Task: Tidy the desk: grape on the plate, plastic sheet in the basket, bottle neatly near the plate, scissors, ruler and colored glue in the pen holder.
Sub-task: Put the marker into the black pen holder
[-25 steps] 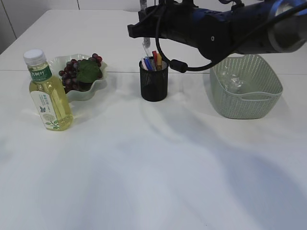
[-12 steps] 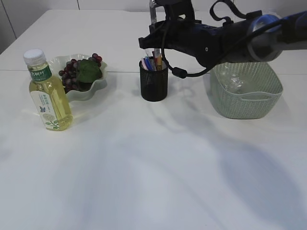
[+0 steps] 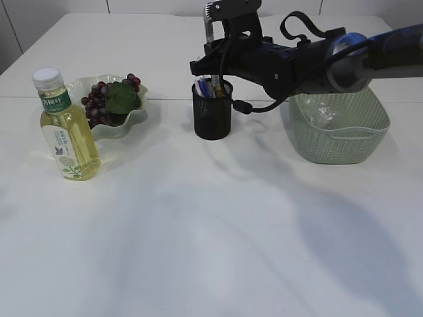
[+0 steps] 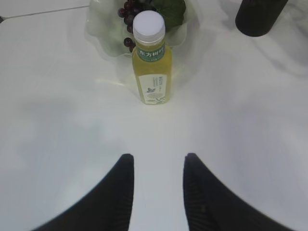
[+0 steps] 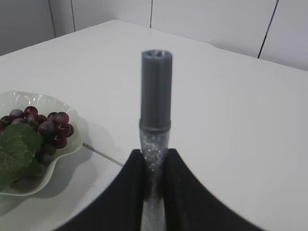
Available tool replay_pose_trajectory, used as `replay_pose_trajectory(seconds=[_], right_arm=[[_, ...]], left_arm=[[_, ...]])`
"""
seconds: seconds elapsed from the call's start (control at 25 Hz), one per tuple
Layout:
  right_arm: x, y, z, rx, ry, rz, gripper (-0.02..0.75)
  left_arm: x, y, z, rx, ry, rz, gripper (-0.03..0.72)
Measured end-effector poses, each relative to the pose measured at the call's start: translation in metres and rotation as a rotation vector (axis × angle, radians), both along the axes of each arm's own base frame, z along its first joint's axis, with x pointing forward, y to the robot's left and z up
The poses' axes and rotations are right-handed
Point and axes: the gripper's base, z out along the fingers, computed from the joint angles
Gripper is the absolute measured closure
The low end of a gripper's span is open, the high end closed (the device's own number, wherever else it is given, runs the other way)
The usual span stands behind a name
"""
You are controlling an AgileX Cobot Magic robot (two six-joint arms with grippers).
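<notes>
My right gripper (image 3: pixel 213 41) (image 5: pixel 154 153) is shut on a silver glitter colored glue tube (image 3: pixel 209 25) (image 5: pixel 156 91), held upright just above the black mesh pen holder (image 3: pixel 212 119). Several coloured items stand in the holder; I cannot tell scissors from ruler there. The grape bunch (image 3: pixel 99 99) with a green leaf lies on the pale plate (image 3: pixel 129 125). A yellow-green bottle (image 3: pixel 68 129) (image 4: pixel 151 62) stands upright in front of the plate. The plastic sheet (image 3: pixel 322 115) lies in the green basket (image 3: pixel 340 142). My left gripper (image 4: pixel 156 161) hangs open and empty, well short of the bottle.
The right arm (image 3: pixel 297 59) stretches from the right over the basket's rim to the pen holder (image 4: pixel 260 17). White tabletop fills the whole front half of the exterior view.
The right arm has drawn back from the camera and come down, bringing the glue tube over the pen holder. Bottle, plate and basket have not moved.
</notes>
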Motion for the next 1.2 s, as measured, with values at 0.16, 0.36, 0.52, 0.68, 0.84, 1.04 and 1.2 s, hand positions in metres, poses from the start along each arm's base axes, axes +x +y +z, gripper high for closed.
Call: replay_pose_trajectory(seconds=[0.16, 0.36, 0.52, 0.68, 0.84, 1.04, 1.2], right_arm=[[0.001, -0.001, 0.001, -0.005, -0.007, -0.001, 0.626], [0.001, -0.001, 0.000, -0.010, 0.010, -0.002, 0.601], [0.000, -0.001, -0.001, -0.004, 0.028, -0.007, 0.512], [0.000, -0.002, -0.003, 0.020, 0.069, -0.023, 0.406], [0.001, -0.001, -0.002, 0.010, 0.131, -0.021, 0.371], [-0.001, 0.000, 0.012, -0.027, 0.244, -0.002, 0.367], [-0.013, -0.002, 0.041, -0.052, 0.350, 0.019, 0.366]], left_arm=[[0.000, 0.000, 0.000, 0.005, -0.004, 0.001, 0.435], [0.002, 0.000, 0.002, 0.002, -0.026, -0.001, 0.440], [0.003, 0.000, 0.003, -0.002, -0.039, -0.002, 0.440], [0.003, 0.000, 0.003, -0.003, -0.047, -0.003, 0.441], [0.003, 0.000, 0.003, -0.003, -0.047, -0.003, 0.441], [0.003, 0.000, 0.003, -0.003, -0.047, -0.003, 0.433], [0.003, 0.000, 0.003, 0.001, -0.047, -0.006, 0.337]])
